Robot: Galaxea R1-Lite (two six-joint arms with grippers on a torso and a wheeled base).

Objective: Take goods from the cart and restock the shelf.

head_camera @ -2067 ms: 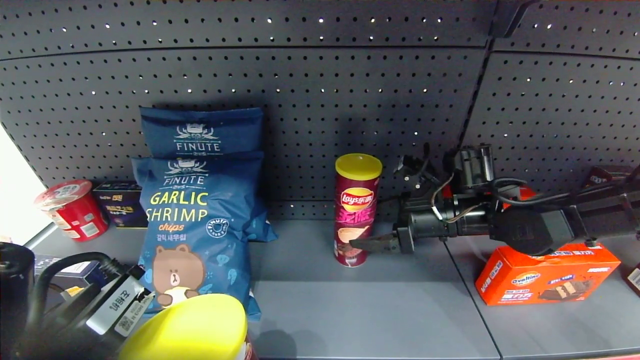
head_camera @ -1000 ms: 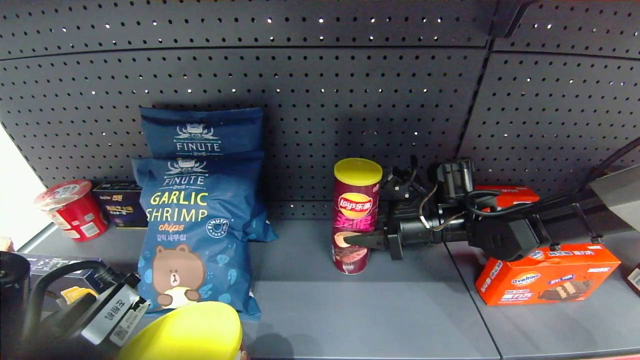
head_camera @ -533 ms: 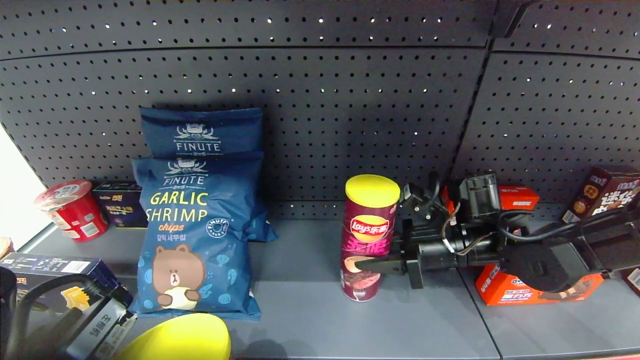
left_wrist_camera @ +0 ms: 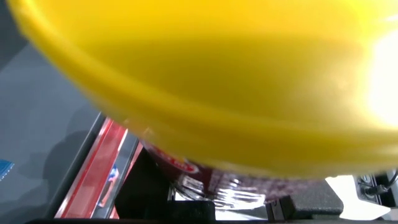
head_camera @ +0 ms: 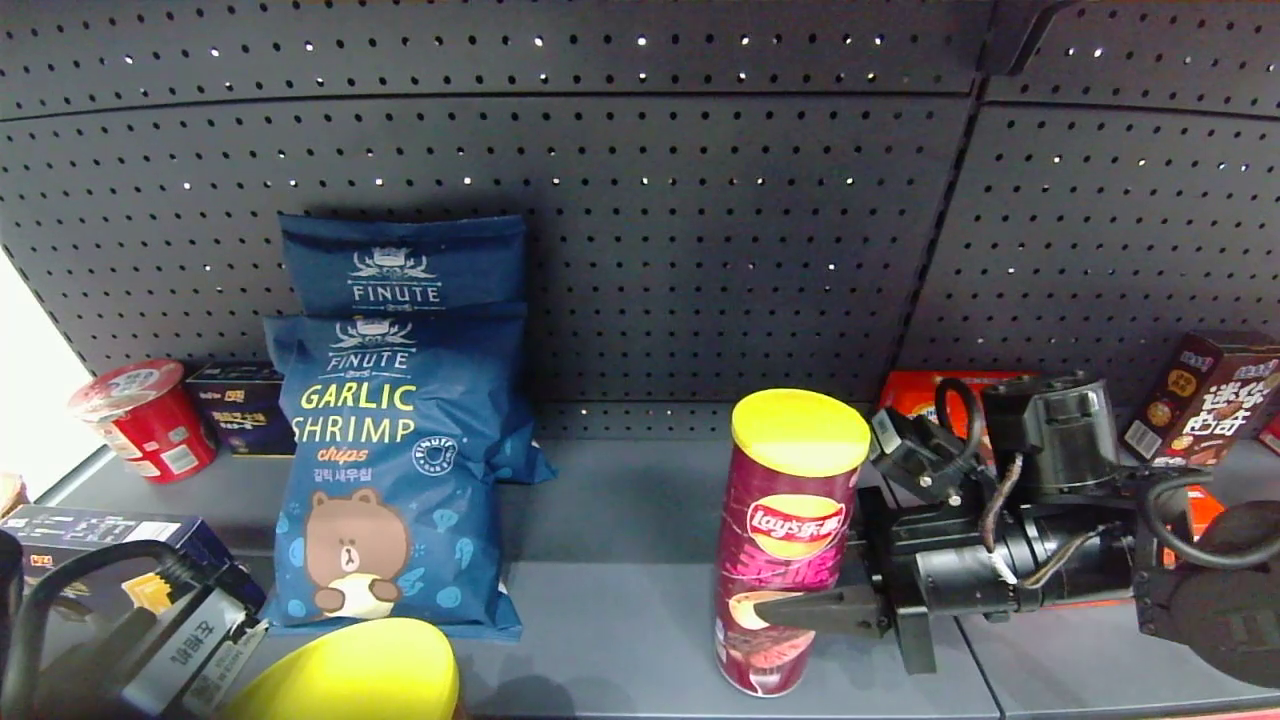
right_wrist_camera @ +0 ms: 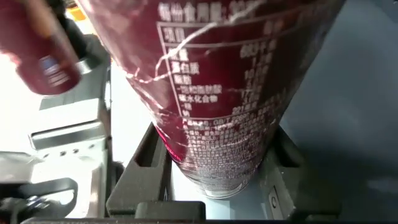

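The right claw (head_camera: pixel 778 605) was clamped on an upright chips can (head_camera: pixel 790 500) at the front of the shelf (head_camera: pixel 620 600), right of the garlic shrimp chip bags (head_camera: pixel 395 450). The left claw (left_wrist_camera: pixel 214 199) gripped another yellow-lidded can (head_camera: pixel 345 670).

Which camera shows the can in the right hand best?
Head view: the chips can shows whole, yellow lid to base, right hand clamped round it. Right wrist view gives its printed lower body close up. Left wrist view faces a second can.
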